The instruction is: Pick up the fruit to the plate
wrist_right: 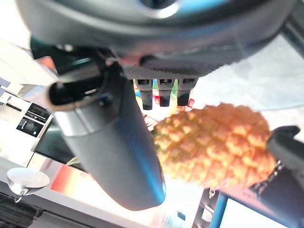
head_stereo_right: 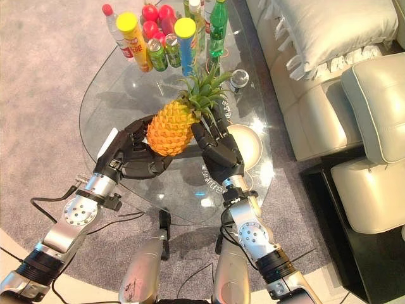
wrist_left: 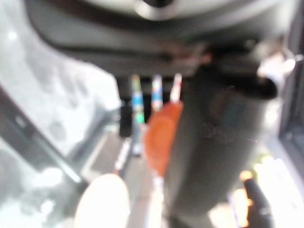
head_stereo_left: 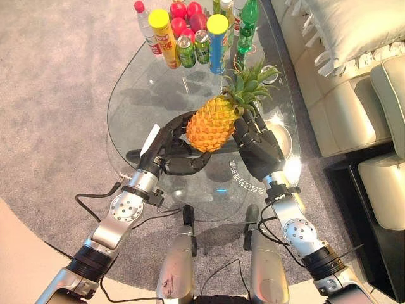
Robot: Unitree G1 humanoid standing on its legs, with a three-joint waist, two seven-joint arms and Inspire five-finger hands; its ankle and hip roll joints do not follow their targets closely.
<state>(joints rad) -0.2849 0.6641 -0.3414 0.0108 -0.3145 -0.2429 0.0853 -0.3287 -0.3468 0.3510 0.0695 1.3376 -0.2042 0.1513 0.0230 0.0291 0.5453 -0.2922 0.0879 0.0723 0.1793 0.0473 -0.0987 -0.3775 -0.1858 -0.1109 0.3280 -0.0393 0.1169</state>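
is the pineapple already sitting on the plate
No, the pineapple is held in the left hand, while the pale plate sits uncovered beside the right hand on the glass table.

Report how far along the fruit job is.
Done: the pineapple is grasped in the left hand above the glass table. Left: carrying it right to the white plate and setting it down.
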